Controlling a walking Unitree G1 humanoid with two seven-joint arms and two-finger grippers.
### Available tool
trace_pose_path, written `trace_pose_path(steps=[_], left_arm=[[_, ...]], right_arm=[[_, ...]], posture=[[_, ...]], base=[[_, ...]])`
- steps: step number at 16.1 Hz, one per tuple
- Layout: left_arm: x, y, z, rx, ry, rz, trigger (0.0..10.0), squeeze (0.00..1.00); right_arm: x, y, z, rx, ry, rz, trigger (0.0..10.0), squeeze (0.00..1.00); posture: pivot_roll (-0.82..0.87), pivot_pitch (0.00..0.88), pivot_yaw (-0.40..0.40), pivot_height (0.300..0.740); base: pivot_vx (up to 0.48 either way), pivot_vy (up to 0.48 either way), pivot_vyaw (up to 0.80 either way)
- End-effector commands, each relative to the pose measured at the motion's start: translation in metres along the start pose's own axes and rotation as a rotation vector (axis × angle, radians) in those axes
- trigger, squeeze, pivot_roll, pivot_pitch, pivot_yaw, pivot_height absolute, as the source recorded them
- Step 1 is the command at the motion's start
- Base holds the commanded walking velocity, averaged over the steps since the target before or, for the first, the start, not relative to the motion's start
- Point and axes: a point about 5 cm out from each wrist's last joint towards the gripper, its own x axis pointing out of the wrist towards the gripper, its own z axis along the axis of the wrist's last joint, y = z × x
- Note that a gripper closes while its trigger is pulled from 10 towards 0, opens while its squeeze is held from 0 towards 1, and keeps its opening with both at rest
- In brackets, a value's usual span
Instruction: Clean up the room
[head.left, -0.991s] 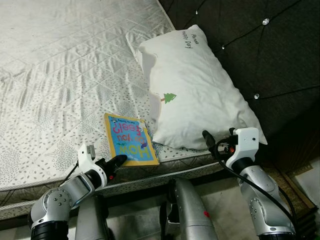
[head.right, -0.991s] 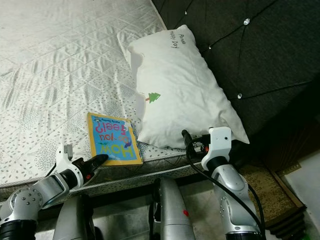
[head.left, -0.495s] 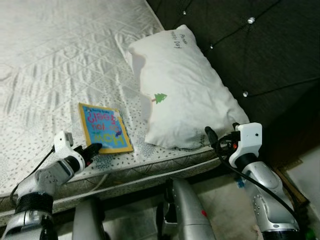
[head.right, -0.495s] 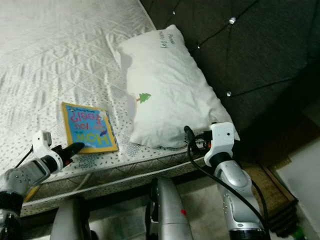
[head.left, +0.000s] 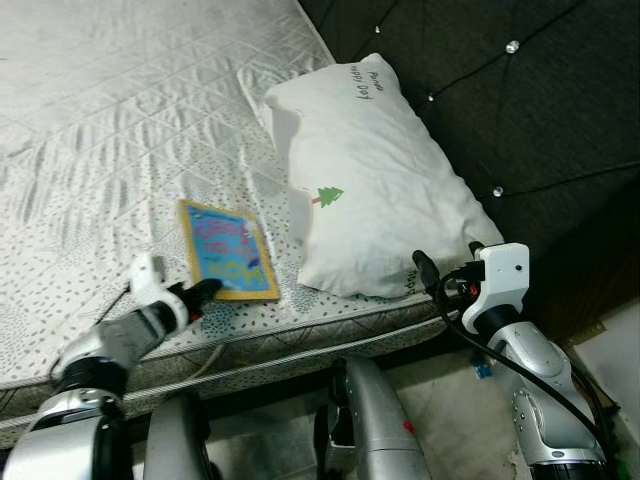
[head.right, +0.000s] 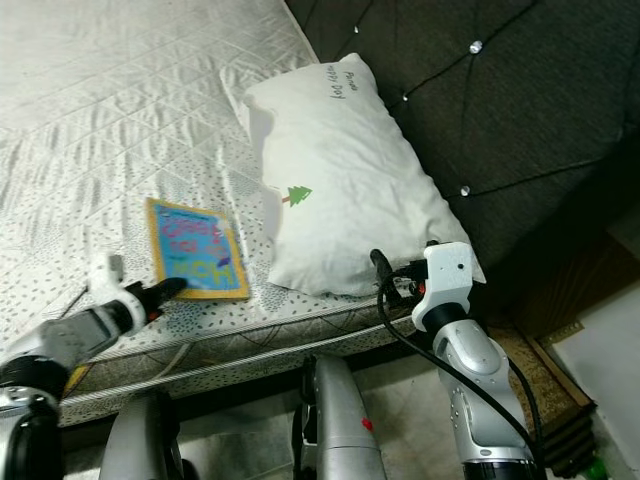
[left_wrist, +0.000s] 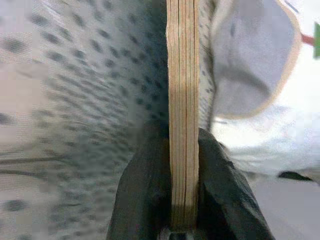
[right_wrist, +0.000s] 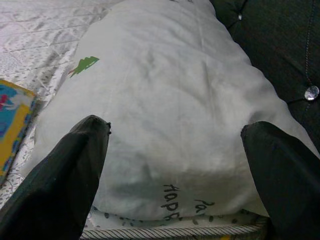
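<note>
One bed (head.left: 90, 120) fills my view, its pillow (head.left: 375, 190) against the headboard (head.left: 540, 110). The book (head.left: 228, 262) is held tilted over the mattress near its edge, just beside the pillow, and it has moved and turned since a second ago. My left gripper (left_wrist: 182, 200) now has its jaws clamped on the book's edge, so I judge the pickup is under way. Right gripper (right_wrist: 175, 180) hovers at the pillow's end, jaws spread wide.
</note>
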Motion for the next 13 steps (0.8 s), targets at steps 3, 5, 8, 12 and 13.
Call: trace_pose_path(steps=[3,5,8,12,13], left_arm=[[0.015,-0.016,-0.025,-0.07,0.1,-0.086,10.0,0.0],[0.016,-0.017,-0.029,-0.087,0.113,-0.099,10.0,0.0],[0.014,-0.011,-0.04,-0.12,0.131,-0.075,10.0,0.18],[0.007,0.006,-0.03,-0.131,0.059,0.024,10.0,1.0],[0.004,0.011,-0.023,-0.125,0.015,0.066,10.0,1.0]], right_arm=[[-0.002,-0.004,0.003,-0.018,-0.002,-0.008,10.0,0.0],[-0.002,-0.004,0.003,-0.018,-0.002,-0.008,10.0,0.0],[-0.002,-0.003,0.002,-0.016,-0.001,-0.008,10.0,0.0],[-0.003,-0.004,0.001,-0.017,0.003,-0.008,10.0,0.0],[-0.002,-0.004,0.001,-0.017,0.002,-0.008,10.0,0.0]], posture=[[-0.18,0.182,-0.129,0.567],[-0.18,0.182,-0.127,0.567],[-0.18,0.184,-0.124,0.567],[-0.18,0.183,-0.124,0.567],[-0.18,0.182,-0.124,0.567]], base=[[0.0,0.0,0.0],[0.0,0.0,0.0],[0.0,0.0,0.0],[0.0,0.0,0.0],[0.0,0.0,0.0]])
